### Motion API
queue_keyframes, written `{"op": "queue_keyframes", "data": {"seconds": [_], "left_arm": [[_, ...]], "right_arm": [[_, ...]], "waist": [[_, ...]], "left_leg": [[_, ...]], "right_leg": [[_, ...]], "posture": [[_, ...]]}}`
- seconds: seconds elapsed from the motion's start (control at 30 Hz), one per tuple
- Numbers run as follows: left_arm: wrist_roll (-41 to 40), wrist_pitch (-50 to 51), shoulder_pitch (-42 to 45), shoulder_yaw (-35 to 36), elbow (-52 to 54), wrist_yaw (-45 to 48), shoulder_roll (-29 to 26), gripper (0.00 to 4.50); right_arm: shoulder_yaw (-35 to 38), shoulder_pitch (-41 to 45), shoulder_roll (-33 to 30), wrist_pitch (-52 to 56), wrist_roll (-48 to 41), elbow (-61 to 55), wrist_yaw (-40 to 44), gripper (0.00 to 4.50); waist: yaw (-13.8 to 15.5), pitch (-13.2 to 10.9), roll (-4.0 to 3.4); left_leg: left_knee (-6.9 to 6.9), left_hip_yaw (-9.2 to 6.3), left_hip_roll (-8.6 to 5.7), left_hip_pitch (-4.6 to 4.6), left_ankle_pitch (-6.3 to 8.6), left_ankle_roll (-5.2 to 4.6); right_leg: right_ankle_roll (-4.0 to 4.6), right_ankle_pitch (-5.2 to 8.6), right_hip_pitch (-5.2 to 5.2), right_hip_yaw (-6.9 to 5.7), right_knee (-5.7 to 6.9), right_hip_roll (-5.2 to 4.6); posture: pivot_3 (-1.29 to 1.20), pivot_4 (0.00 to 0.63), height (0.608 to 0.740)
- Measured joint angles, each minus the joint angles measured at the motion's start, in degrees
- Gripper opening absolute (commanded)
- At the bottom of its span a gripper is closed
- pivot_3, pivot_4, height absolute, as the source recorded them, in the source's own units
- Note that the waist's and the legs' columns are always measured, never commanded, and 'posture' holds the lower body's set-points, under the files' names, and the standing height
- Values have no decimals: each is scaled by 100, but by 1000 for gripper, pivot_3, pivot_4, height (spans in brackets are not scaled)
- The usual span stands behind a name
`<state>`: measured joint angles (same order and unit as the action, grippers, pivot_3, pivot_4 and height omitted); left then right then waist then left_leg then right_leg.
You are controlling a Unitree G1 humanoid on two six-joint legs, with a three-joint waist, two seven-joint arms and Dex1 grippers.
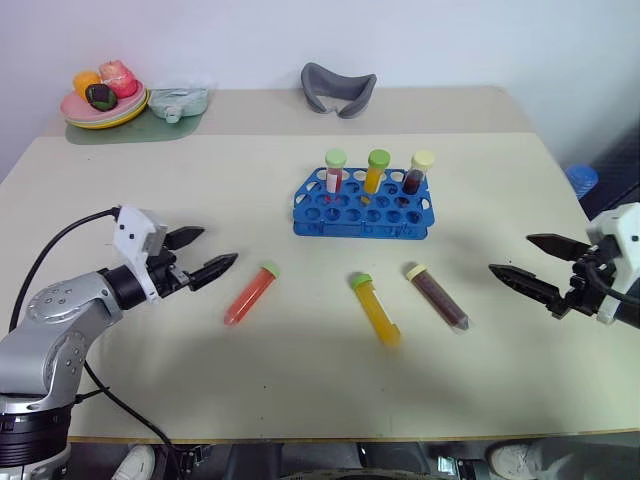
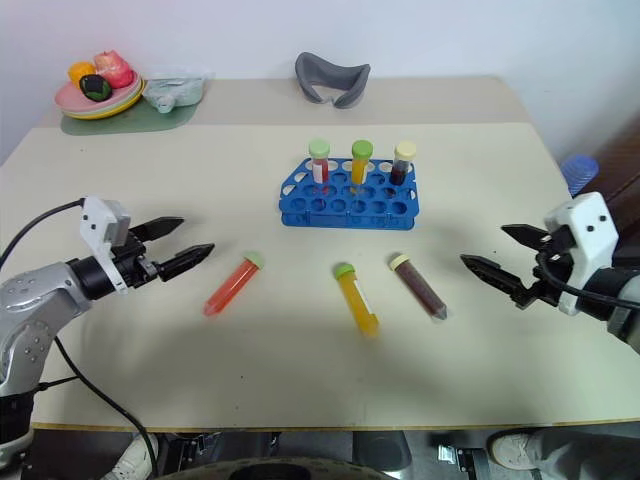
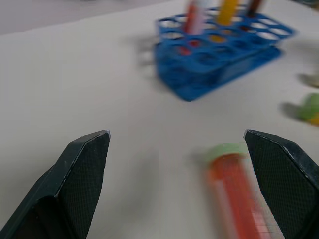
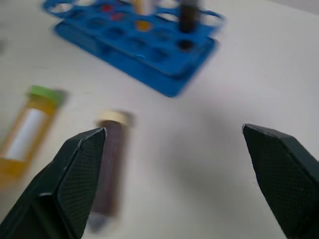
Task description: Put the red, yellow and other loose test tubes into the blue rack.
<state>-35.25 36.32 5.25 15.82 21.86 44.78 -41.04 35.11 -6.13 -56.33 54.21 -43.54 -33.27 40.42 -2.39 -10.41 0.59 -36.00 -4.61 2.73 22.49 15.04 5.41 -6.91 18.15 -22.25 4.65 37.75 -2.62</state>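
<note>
1. The left tool point(image 1: 204, 253) is hovering low over the surface point(image 1: 300, 370) on the left side, pointing in toward the middle, with its two black fingers sitting wide apart and nothing between them.
2. The right tool point(image 1: 527, 260) is doing the mirror thing on the right side, angled inward and a bit down, fingers also spread wide and holding nothing.
3. Three loose tubes are lying flat in a row between the two tools, in front of the blue rack point(image 1: 363, 213).
4. The red tube point(image 1: 250, 294) with a green cap is lying nearest the left tool, just off its fingertips, not touching.
5. The yellow tube point(image 1: 375, 309) with a green cap is lying in the middle.
6. The dark maroon tube point(image 1: 437, 296) with a cream cap is lying to the right of the yellow one, well apart from the right tool.
7. The rack is sitting farther back, centre of the surface, and three capped tubes point(image 1: 377, 171) are already standing upright along its second row from the back.
</note>
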Motion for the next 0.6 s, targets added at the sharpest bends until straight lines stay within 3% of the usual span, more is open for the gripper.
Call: {"op": "queue_keyframes", "data": {"seconds": [0.13,0.3,0.47,0.6], "left_arm": [[-139,85,41,-534,482,361,-113,4427],[96,-162,-28,-1157,776,843,-413,4427],[465,-605,-46,-1696,793,1132,-464,4427],[518,-715,-41,-1873,829,1117,-307,4427]], "right_arm": [[-614,756,-140,1359,-605,-623,-806,4500],[-1523,2574,708,3555,-1080,-597,-2285,4500],[-2855,3627,393,3791,-1642,143,-3692,4500],[-3415,4009,190,3791,-2554,1072,-4652,4500]], "waist": [[-12,-1,2],[-10,-6,-4],[14,-8,-5],[6,-9,-4]], "left_leg": [[-3,0,0,2,0,0],[-2,-1,1,5,0,0],[-8,0,0,33,1,-1],[-9,-2,2,48,2,-5]], "right_leg": [[1,0,-1,1,0,0],[4,-1,-11,3,4,3],[4,0,-31,0,1,-2],[3,-1,-44,-2,2,0]], "posture": [[0,150,740],[0,150,740],[0,150,740],[0,150,740]]}}
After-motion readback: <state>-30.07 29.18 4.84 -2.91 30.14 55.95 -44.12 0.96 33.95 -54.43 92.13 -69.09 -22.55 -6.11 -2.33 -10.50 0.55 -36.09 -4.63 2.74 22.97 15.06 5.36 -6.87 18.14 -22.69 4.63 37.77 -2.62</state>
